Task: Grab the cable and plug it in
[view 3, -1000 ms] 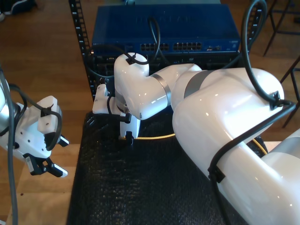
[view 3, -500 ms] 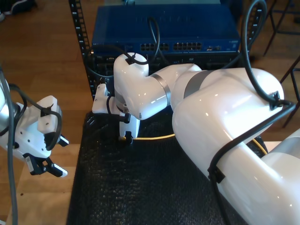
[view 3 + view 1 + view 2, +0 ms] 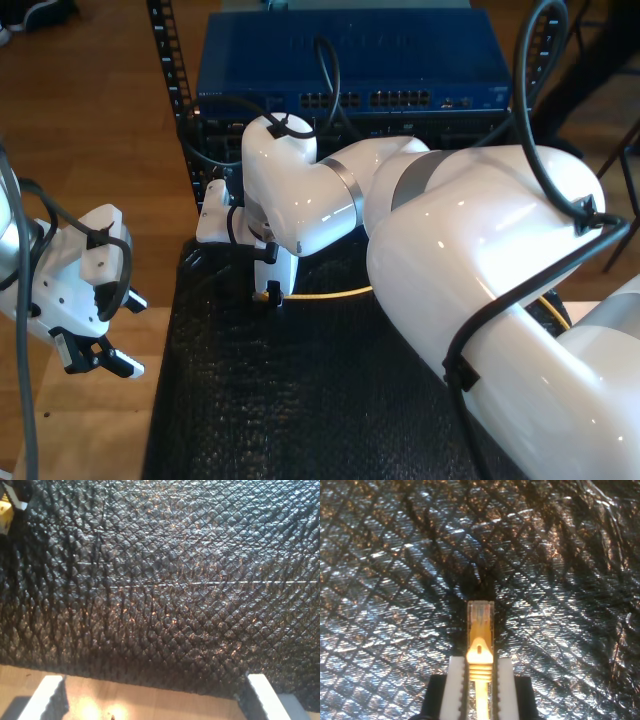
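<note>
Cable (image 3: 480, 650) sits clamped between the white fingers (image 3: 452, 685) of my second gripper (image 3: 271, 291), its clear plug just above the black mat (image 3: 280, 400). Nearer, my first gripper (image 3: 98, 356) hangs with jaws apart. Beyond stands a blue switch (image 3: 350, 60).

Yellow cable (image 3: 480, 645), clear plug forward, pinched between tool pads above black mat (image 3: 380, 580).
</note>
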You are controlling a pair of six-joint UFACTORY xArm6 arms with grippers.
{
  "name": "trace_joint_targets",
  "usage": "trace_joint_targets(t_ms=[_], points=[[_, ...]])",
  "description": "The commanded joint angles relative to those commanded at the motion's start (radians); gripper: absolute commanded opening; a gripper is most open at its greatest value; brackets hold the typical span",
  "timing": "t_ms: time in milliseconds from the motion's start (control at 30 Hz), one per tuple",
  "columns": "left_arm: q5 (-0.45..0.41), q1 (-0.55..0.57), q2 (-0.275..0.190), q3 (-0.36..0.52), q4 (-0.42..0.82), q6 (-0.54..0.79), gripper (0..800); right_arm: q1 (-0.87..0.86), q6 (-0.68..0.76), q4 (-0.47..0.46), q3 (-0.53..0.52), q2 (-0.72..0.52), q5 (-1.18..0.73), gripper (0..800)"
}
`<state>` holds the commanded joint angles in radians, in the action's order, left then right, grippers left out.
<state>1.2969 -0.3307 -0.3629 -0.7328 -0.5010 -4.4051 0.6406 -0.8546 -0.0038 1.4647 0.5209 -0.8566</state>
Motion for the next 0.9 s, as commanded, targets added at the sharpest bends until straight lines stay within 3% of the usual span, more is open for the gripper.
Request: trace_joint_targets(t_ms=[300, 633, 900], points=[[0.011, 0.0, 0.0, 0.002, 0.0, 0.0, 800, -0.017, -0.025, 0.009, -0.008, -0.046, -0.068, 9], [0.043, 0.0, -0.003, -0.003, -0.002, 0.0, 800, -0.084, -0.072, 0.014, -0.167, -0.247, -0.075, 9], [0.101, 0.0, -0.011, -0.012, -0.048, 0.0, 799, -0.149, -0.198, 0.153, -0.305, -0.431, -0.094, 9]])
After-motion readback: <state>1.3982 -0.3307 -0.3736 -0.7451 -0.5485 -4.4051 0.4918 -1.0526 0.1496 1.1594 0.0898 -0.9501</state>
